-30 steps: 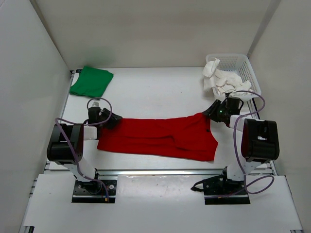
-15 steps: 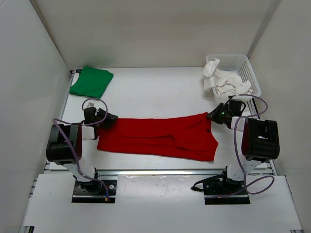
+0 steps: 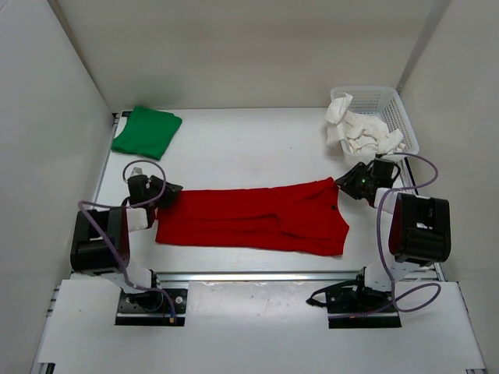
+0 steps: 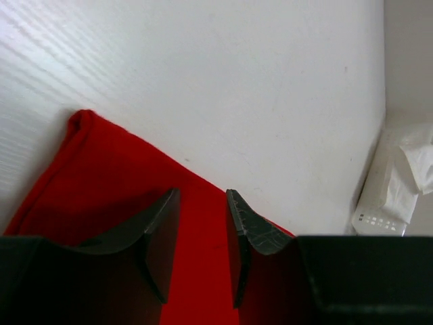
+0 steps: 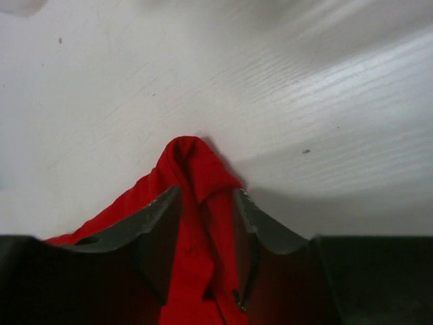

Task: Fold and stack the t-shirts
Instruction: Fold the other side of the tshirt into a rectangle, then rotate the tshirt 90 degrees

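Three t-shirts counted: one red, one green, one white.

One red shirt (image 3: 257, 218) spread long and flat on near part of table (image 3: 249, 148), between my two grippers. One green shirt (image 3: 146, 131) folded at far left corner, well apart from red. One white shirt (image 3: 360, 131) crumpled, hanging over left rim of one mesh basket (image 3: 390, 97), far right.

My left gripper (image 4: 203, 196) over left end of red shirt: jaws part open, cloth flat under gap, nothing gripped.

My right gripper (image 5: 206, 193) at far right corner: jaws part open, bunched red ridge between fingers; cannot tell if pinched.
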Controlling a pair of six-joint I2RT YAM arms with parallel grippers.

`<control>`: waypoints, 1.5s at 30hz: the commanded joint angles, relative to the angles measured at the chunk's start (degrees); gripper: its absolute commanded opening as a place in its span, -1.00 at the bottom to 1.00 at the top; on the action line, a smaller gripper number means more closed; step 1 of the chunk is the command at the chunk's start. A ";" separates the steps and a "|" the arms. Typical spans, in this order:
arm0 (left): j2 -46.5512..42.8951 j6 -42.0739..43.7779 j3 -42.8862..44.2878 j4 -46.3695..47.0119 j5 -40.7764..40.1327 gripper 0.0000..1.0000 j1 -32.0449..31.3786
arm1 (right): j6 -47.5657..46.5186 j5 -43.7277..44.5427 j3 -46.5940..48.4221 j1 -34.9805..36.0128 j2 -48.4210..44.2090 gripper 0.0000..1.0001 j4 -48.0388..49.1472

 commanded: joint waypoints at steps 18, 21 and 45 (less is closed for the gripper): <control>-32.07 12.63 -11.20 -13.08 -3.38 -0.03 -24.56 | -7.11 12.79 -5.96 30.08 -9.05 -1.00 -13.07; -34.18 12.54 -12.35 -13.17 -4.34 -0.03 -25.89 | -8.87 10.67 0.01 29.90 -1.07 -1.00 -14.47; -42.44 17.37 -10.41 -27.23 -2.50 0.04 -20.54 | -15.12 3.36 43.40 37.71 4.72 -0.33 -24.27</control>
